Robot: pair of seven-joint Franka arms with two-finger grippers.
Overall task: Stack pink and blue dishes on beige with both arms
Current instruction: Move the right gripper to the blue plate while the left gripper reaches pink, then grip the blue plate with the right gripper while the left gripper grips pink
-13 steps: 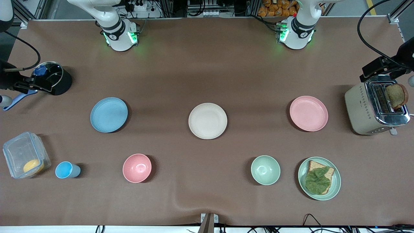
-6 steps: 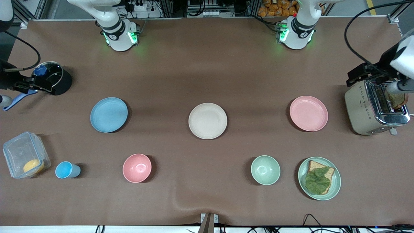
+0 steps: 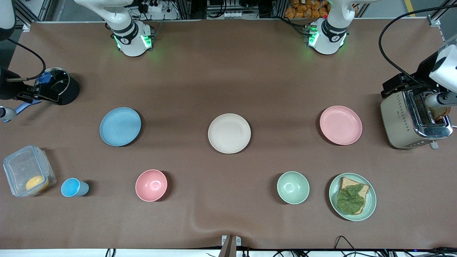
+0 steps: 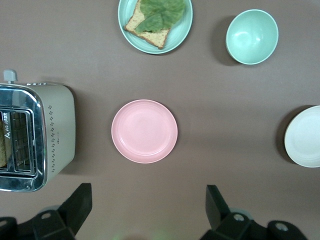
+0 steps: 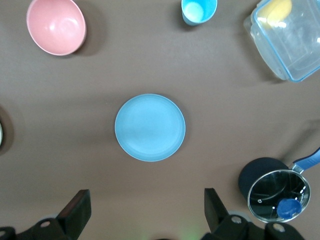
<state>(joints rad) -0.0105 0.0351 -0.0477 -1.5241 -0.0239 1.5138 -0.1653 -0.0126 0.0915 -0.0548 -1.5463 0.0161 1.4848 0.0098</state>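
Fingers spread wide on both. The left gripper (image 4: 145, 210) hangs high above the pale pink round matte plate (image 3: 341, 125), the right gripper (image 5: 145, 210) above the light blue round matte plate (image 3: 120, 126); the cream-beige plate (image 3: 229, 133) lies between the two. Thin low rims could slip a shallow pinch. The wrist views show the fingers; the front view shows the whole row, pink at the beige's three o'clock.

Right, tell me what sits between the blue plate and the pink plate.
The beige plate sits between the blue plate and the pink plate, with bare brown table either side of it. The front view shows this.
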